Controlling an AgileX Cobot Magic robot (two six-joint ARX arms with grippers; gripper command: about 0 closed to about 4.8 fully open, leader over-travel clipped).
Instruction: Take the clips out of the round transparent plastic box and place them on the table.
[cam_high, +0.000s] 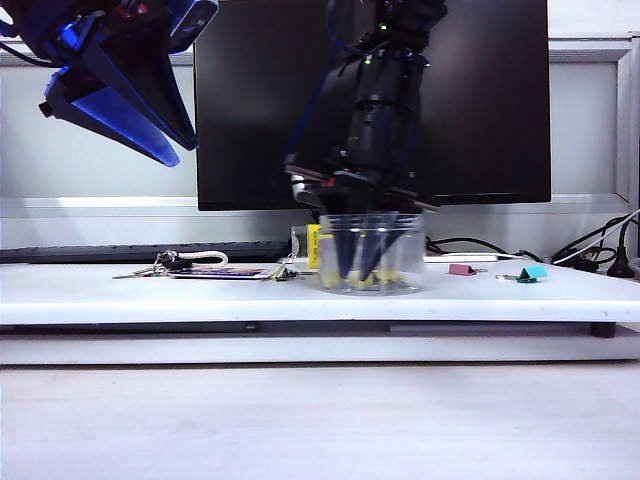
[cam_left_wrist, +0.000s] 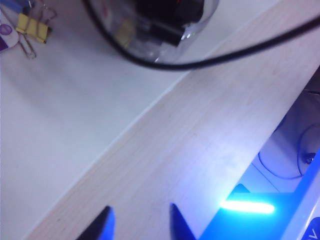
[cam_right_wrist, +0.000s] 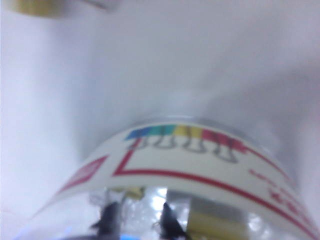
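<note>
The round transparent plastic box (cam_high: 370, 255) stands on the white table (cam_high: 100, 295) in front of the monitor. My right gripper (cam_high: 360, 265) reaches down into it, and several yellow clips (cam_high: 388, 280) lie on its bottom. In the right wrist view the right gripper (cam_right_wrist: 137, 215) has its dark fingertips (cam_right_wrist: 167, 215) apart inside the box, beside a blurred yellow clip (cam_right_wrist: 215, 220). A pink clip (cam_high: 462, 269) lies on the table right of the box. A yellow clip (cam_left_wrist: 32, 27) lies near the box (cam_left_wrist: 150, 30). My left gripper (cam_high: 165, 145) hangs open, high at the left, with nothing between its blue fingers (cam_left_wrist: 141, 220).
A teal clip (cam_high: 530, 273) lies at the right. Keys with a lanyard (cam_high: 175, 265) lie left of the box. A yellow-labelled bottle (cam_high: 312, 245) stands behind it. A black monitor (cam_high: 480, 100) and cables (cam_high: 590, 255) are at the back. A black cable (cam_left_wrist: 240, 50) crosses the left wrist view.
</note>
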